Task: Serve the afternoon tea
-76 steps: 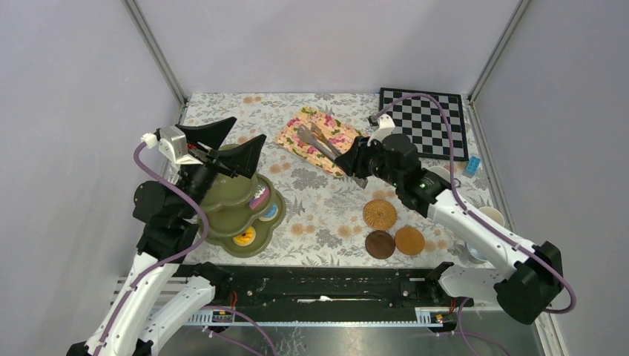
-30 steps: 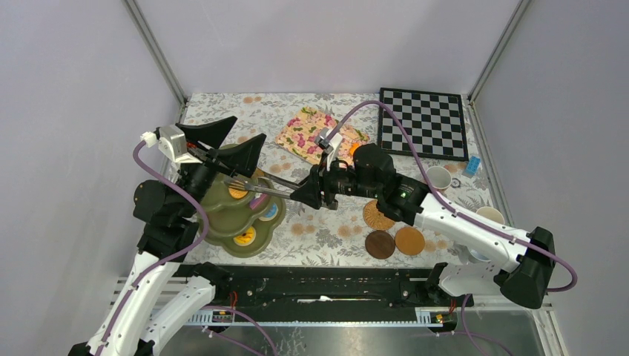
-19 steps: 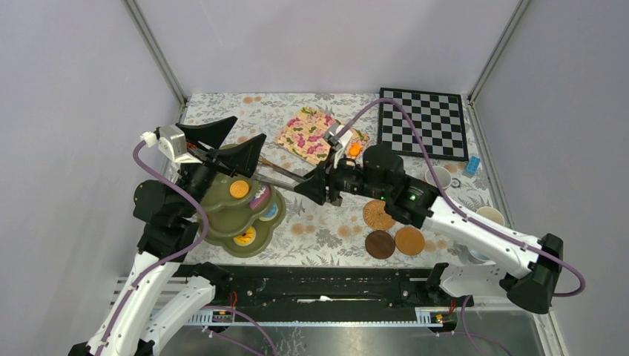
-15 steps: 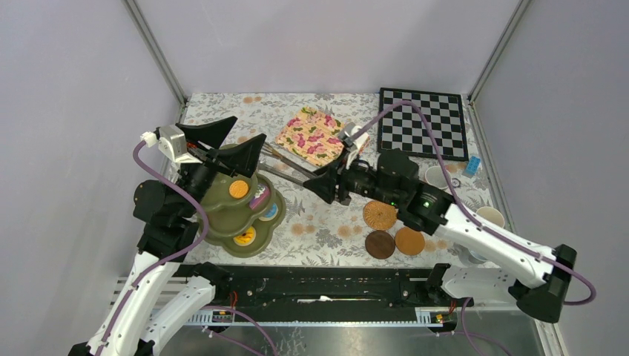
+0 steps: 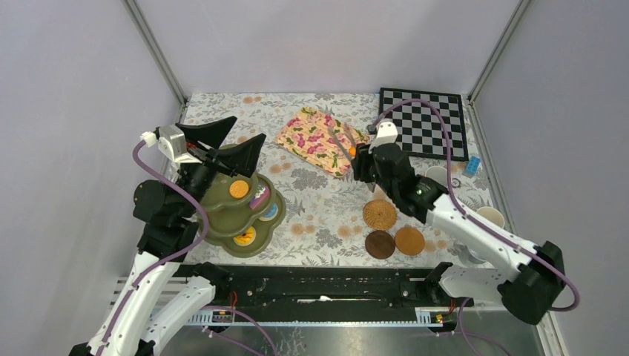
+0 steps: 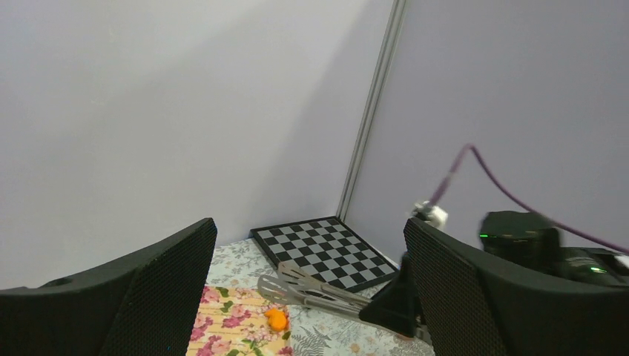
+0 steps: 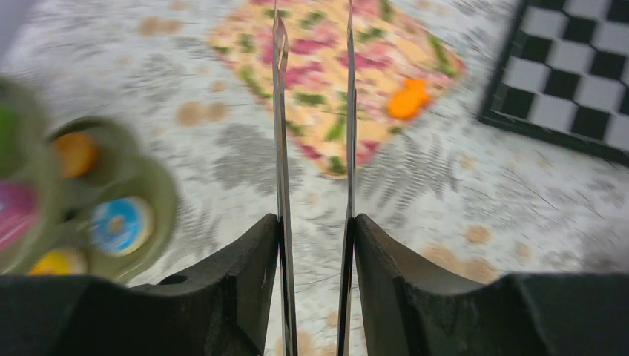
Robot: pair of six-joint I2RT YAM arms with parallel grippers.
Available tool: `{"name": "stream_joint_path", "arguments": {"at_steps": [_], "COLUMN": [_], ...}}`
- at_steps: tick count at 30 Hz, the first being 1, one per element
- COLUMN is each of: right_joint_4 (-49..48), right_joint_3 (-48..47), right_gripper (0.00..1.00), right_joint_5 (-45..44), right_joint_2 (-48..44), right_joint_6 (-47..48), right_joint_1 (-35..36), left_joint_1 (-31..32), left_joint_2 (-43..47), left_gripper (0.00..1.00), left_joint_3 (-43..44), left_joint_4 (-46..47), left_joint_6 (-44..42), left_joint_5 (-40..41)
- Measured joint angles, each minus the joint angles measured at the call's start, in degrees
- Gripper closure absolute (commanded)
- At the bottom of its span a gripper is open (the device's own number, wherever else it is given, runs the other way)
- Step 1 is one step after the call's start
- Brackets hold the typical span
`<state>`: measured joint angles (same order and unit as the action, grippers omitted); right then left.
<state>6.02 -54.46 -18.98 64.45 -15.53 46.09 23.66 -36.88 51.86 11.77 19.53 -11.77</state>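
Observation:
The olive-green three-tier stand (image 5: 236, 215) stands at the left and holds an orange biscuit (image 5: 239, 188) and several other pastries. In the right wrist view the stand (image 7: 159, 194) is blurred. My left gripper (image 5: 250, 127) hovers open and empty above the stand. My right gripper (image 5: 359, 159) is shut on the metal tongs (image 5: 341, 139), whose arms (image 7: 280, 111) stand apart. The tongs point at an orange pastry (image 7: 408, 100) on the floral napkin (image 7: 326, 59). The pastry (image 6: 277, 319) and tongs (image 6: 311, 289) also show in the left wrist view. Three coasters (image 5: 380, 214) lie right of centre.
The chessboard (image 5: 423, 122) lies at the back right. Two pale mugs (image 5: 439, 176) (image 5: 491, 216) stand to the right of my right arm. A small blue object (image 5: 472, 165) lies beside the chessboard. Grey walls close in the table on three sides.
My right gripper carried an orange biscuit in the tongs to the stand, left it on a tier, and swung back right. The tongs now point at the napkin. The left arm stayed still.

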Motion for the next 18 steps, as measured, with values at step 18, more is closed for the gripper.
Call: {"name": "stream_joint_path", "arguments": {"at_steps": [18], "right_joint_4": [14.19], "right_joint_3": [-16.00], "right_gripper": [0.51], "right_joint_5": [0.70], "right_joint_2": [26.93], "right_joint_6": [-5.27], "right_joint_1": [-13.22], "left_joint_1": [-0.37], "left_joint_2": [-0.85], "left_gripper": [0.01], "left_joint_3": [-0.70], "left_joint_4": [0.61], "left_joint_6": [0.26], "left_joint_5": [-0.35]}}
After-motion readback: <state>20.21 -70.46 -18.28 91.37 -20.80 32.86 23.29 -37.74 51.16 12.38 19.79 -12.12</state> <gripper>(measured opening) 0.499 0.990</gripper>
